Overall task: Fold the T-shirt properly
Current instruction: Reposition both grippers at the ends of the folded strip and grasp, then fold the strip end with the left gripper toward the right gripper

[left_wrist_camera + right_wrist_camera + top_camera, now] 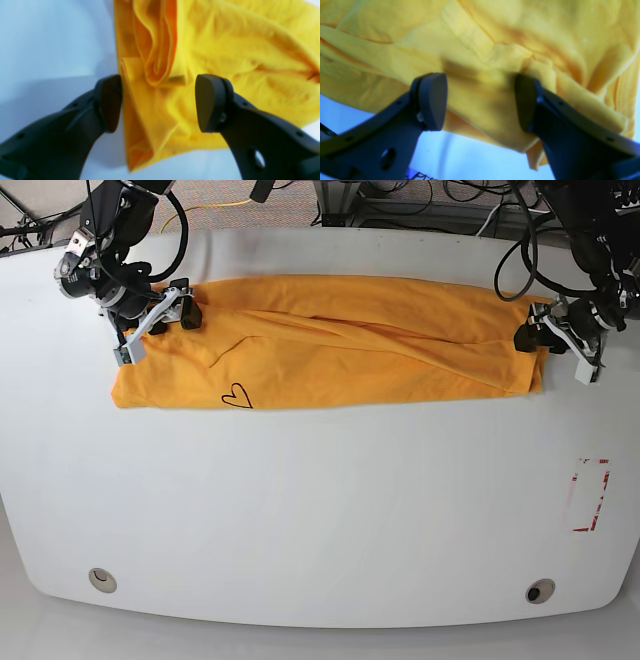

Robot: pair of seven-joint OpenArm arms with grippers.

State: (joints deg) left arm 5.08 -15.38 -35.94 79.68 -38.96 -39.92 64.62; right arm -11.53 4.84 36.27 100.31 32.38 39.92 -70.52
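The orange-yellow T-shirt (340, 340) lies as a long creased band across the far half of the white table (320, 510), with a small black heart outline (237, 395) near its front edge. My right gripper (176, 316) stands at the band's left end. Up close it (480, 102) is open, its dark pads (431, 101) straddling rumpled cloth (495, 37). At the band's right end is my left gripper (533, 332). The left wrist view shows it (160, 102) open over layered folds (155, 55), one pad (110, 103) against the cloth's edge. The lettering is hidden.
A red-outlined rectangle (590, 495) is marked on the table at the right. Two round holes (102, 580) (540, 591) sit near the front edge. Cables and equipment (400, 200) crowd the floor beyond the far edge.
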